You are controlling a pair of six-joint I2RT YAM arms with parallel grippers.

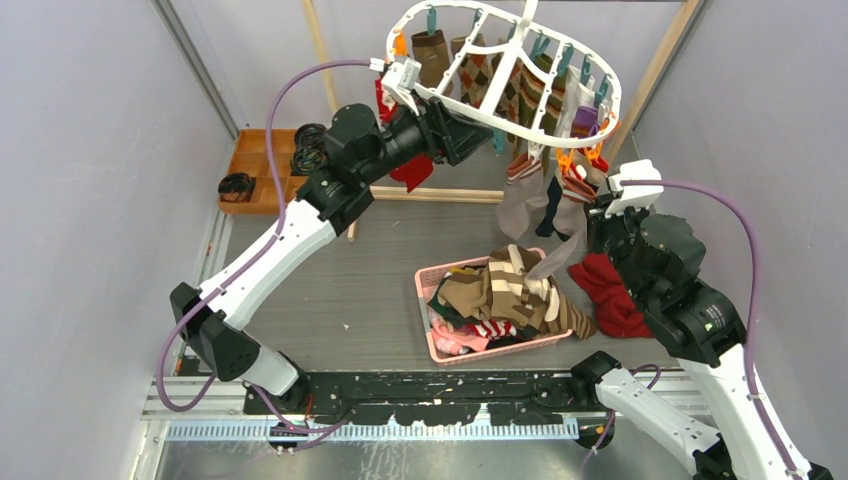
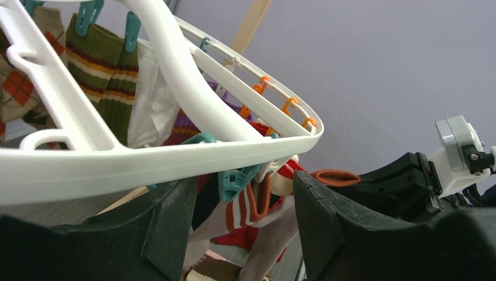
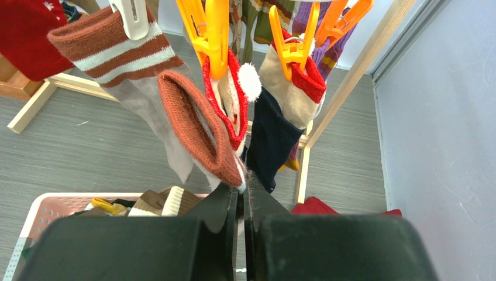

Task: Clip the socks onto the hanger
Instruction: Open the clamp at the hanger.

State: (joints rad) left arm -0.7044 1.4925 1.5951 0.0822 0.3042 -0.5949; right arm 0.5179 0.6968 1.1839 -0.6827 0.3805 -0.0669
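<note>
The right gripper (image 3: pixel 241 196) is pinching shut on the grey sock with the rust cuff (image 3: pixel 199 129), just under the orange pegs (image 3: pixel 213 35) at the hanger's (image 2: pixel 117 161) right end; the left gripper (image 2: pixel 245 216) is standing open, with the hanger's near-left rim crossing its gap. To clip well, I judge the cuff should be going flat and deep into a free peg's mouth while the left arm is steadying the hanger against swinging; the remaining socks (image 1: pixel 500 295) are lying in the pink basket (image 1: pixel 425 285) below the hanger.

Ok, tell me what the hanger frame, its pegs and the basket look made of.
Hanger frame: white moulded plastic, smooth with a slight sheen. Orange peg: also plastic, glossy with bright highlights. Pink basket: probably plastic, going by its thin perforated walls.
</note>
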